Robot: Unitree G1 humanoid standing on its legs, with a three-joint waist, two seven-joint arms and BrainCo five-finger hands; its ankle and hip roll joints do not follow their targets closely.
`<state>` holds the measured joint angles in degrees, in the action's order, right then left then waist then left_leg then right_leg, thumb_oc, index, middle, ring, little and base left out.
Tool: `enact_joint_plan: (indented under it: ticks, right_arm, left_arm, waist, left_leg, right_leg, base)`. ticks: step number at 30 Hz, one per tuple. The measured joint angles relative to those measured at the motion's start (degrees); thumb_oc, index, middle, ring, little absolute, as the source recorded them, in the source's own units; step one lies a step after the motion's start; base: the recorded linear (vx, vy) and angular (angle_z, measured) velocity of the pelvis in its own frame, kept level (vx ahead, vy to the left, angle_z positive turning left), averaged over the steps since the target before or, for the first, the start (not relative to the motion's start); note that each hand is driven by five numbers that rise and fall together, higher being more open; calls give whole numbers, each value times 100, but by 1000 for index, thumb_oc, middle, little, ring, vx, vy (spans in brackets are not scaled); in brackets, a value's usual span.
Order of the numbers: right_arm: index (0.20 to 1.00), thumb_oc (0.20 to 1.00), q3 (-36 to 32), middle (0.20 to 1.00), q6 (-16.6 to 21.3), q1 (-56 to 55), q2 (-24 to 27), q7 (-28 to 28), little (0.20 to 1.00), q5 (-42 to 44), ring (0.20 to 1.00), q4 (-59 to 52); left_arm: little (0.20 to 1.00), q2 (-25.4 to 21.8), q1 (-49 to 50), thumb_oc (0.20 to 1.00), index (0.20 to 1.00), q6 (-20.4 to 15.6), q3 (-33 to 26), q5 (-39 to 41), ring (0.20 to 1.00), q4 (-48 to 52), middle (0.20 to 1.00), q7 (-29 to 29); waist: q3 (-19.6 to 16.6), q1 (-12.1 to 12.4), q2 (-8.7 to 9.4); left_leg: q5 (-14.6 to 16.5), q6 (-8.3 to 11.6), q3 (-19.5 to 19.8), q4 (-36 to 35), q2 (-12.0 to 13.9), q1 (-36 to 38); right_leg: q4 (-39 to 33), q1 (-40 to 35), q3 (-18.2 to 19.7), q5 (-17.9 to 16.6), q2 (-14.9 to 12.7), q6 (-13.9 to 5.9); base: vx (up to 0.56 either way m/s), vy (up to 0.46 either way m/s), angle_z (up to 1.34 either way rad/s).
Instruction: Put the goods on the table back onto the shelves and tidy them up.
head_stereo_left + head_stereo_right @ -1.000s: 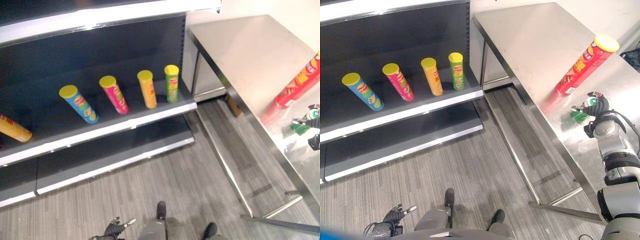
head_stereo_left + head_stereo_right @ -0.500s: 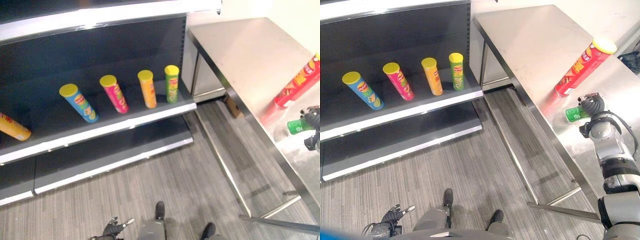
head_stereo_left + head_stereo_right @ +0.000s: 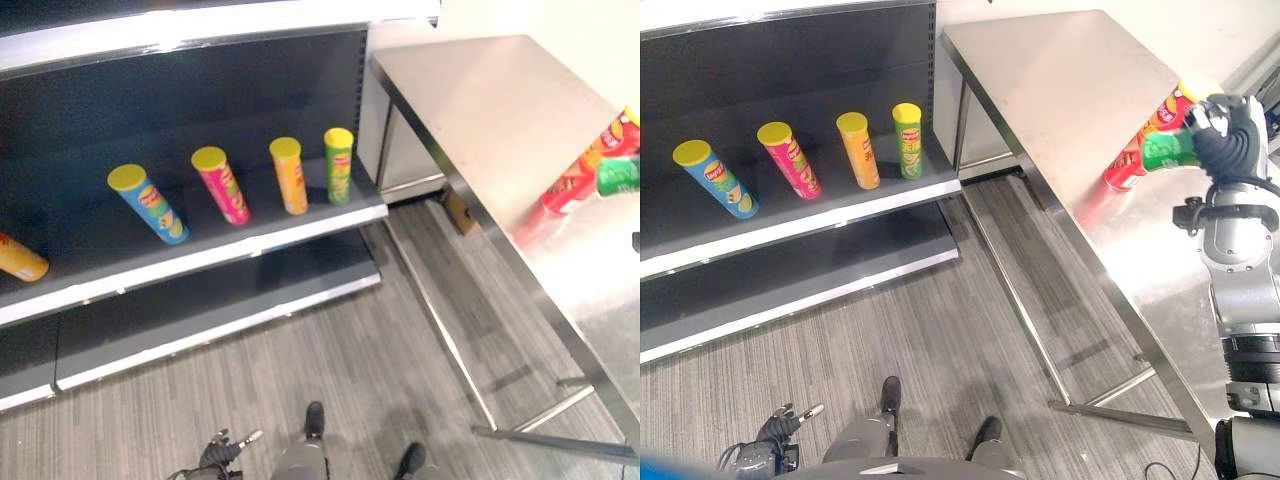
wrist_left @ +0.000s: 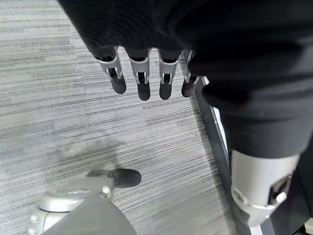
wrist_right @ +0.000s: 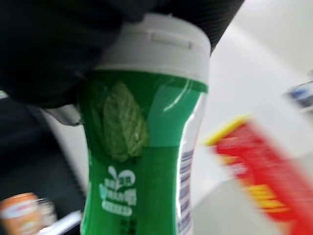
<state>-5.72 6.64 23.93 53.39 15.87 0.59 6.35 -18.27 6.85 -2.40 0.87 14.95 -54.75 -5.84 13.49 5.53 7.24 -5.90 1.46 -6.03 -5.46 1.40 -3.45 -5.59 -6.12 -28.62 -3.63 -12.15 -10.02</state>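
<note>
At least 5 tall cans [image 3: 848,148] stood on the shelf [image 3: 810,215]. Your right hand [image 3: 1230,135], fingers clamped round a green bottle [image 3: 1167,151], held it above the table [image 3: 1080,80], probably for shelving. A red can [image 3: 1137,150] remained behind. Your left hand [image 4: 146,73] hung relaxed.

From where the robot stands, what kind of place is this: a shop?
Probably a mock shop aisle: dark shelves hold a row of crisp tubes, beside a steel table. The right hand holds a green bottle.
</note>
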Motion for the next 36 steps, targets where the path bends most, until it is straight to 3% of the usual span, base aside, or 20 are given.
enact_joint_plan:
  ticks: [3,5,8,10,11,12,14,15,17,19,21,22,24,27,28,29,32,36]
  right_arm:
    - [200,200,547,200,116,409,14,-15,200,-66,200,-273]
    - [200,200,817,200,111,631,17,-23,200,-72,200,-275]
    - [200,200,857,200,103,611,112,-29,200,-192,200,-332]
    - [200,200,826,200,101,498,364,-28,200,-234,200,-478]
    - [200,200,684,200,118,204,542,-50,200,-277,200,-680]
    - [200,200,614,200,124,45,598,-81,200,-294,200,-790]
    - [200,200,604,200,129,39,616,-153,200,-295,200,-821]
    - [200,200,521,200,153,12,633,-190,200,-293,200,-897]
    - [200,200,352,200,148,-72,643,-219,200,-289,200,-962]
    - [200,200,131,200,167,-332,639,-232,200,-288,200,-1117]
    - [200,200,-73,200,163,-524,637,-236,200,-289,200,-1235]
    - [200,200,-349,200,168,-812,640,-232,200,-295,200,-1385]
    - [200,200,-721,200,190,-1169,639,-227,200,-304,200,-1506]
    - [200,200,-1113,200,201,-1505,640,-218,200,-315,200,-1480]
    - [200,200,-1197,200,199,-1549,646,-221,200,-316,200,-1477]
    - [200,200,-1221,200,197,-1494,642,-216,200,-313,200,-1481]
    - [200,200,-1255,200,200,-1369,644,-221,200,-286,200,-1495]
    - [200,200,-1290,200,282,-805,878,-211,200,-163,200,-1485]
  left_arm:
    - [1000,-19,1,1000,1000,-4,-155,1,1000,-20,1000,2]
    - [1000,-1,-11,1000,1000,-2,-165,1,1000,-80,1000,8]
    - [1000,-24,-3,1000,1000,4,-174,1,1000,-244,1000,10]
    - [1000,-87,-16,1000,1000,5,-174,2,1000,-240,1000,7]
    - [1000,-135,-76,1000,1000,9,-166,3,1000,-215,1000,3]
    - [1000,-169,-84,1000,1000,6,-163,3,1000,-154,1000,4]
    - [1000,-217,-54,1000,1000,3,-117,7,1000,-102,1000,8]
    - [1000,-186,-76,1000,1000,5,-55,14,1000,-88,1000,9]
    - [1000,-52,-160,1000,1000,4,5,12,1000,-107,1000,76]
    - [1000,24,-218,1000,1000,4,14,10,1000,-122,1000,148]
    - [1000,39,-257,1000,1000,5,94,-1,1000,-122,1000,177]
    - [1000,60,-257,1000,1000,10,108,-14,1000,-118,1000,207]
    - [1000,53,-251,1000,1000,8,119,-26,1000,-108,1000,221]
    - [1000,52,-185,1000,1000,10,172,-72,1000,-109,1000,228]
    - [1000,62,-158,1000,1000,10,161,-112,1000,-98,1000,228]
    - [1000,102,-131,1000,1000,9,164,-180,1000,-35,1000,227]
    - [1000,161,-125,1000,1000,-1,159,-237,1000,113,1000,238]
    - [1000,220,-333,1000,1000,-17,162,-236,1000,163,1000,234]
  waist:
    - [15,146,121]
    - [50,185,82]
    - [147,261,-104]
    - [179,226,-141]
    - [216,123,-197]
    - [256,52,-264]
    - [296,84,-324]
    - [327,-12,-376]
    - [436,-242,-535]
    - [453,-391,-547]
    - [488,-438,-503]
    - [491,-480,-452]
    - [481,-558,-390]
    - [416,-566,-240]
    - [381,-563,-203]
    - [368,-559,-240]
    - [314,-698,-311]
    - [222,-706,-390]
  left_leg:
    - [73,-51,-151,8,-74,1]
    - [213,-113,-152,206,-31,-34]
    - [385,-344,-75,328,-113,80]
    - [438,-528,206,478,-292,116]
    - [394,-683,543,457,-395,207]
    - [370,-707,703,450,-378,245]
    - [411,-788,825,456,-437,303]
    - [419,-817,1053,479,-467,319]
    - [374,-800,1459,471,-590,443]
    - [414,-797,1751,451,-759,557]
    - [429,-849,1892,446,-901,681]
    - [519,-848,2198,453,-1077,861]
    - [549,-858,2429,455,-1174,984]
    - [707,-637,2430,432,-1260,1159]
    - [782,-519,2410,442,-1257,1197]
    - [809,-461,2373,485,-1177,1173]
    - [1005,-149,2385,550,-829,1214]
    - [1113,17,2414,416,-573,1251]
  right_leg:
    - [62,118,162,-44,-71,-37]
    - [419,247,281,-13,-167,-59]
    - [1816,603,500,-11,-550,-59]
    - [2847,987,890,-73,-853,-4]
    - [3641,1319,1542,43,-814,-85]
    - [3716,1359,1889,272,-628,-144]
    - [3517,1612,2031,407,-422,-147]
    - [2910,1677,2285,578,-91,-106]
    - [1924,1796,2416,556,287,-88]
    - [1173,1798,2866,466,429,-183]
    - [810,1820,2860,324,442,-130]
    - [616,1854,2858,90,446,-120]
    - [426,1752,2784,-96,419,-14]
    - [377,1326,2564,-423,263,91]
    - [242,1137,2558,-762,273,313]
    - [78,1061,2528,-876,374,426]
    - [-2,871,2335,-795,676,569]
    - [-4,767,2047,-638,838,722]
  base:
    - [-3,166,-23]
    - [28,164,-7]
    - [53,173,27]
    - [94,115,75]
    - [108,70,116]
    - [104,38,114]
    - [96,6,58]
    - [120,-26,63]
    - [194,-39,102]
    - [124,-24,100]
    - [94,-72,86]
    - [70,-71,92]
    - [46,-78,88]
    - [53,-124,47]
    - [30,-123,17]
    - [47,-125,5]
    - [38,-204,10]
    - [36,-143,34]
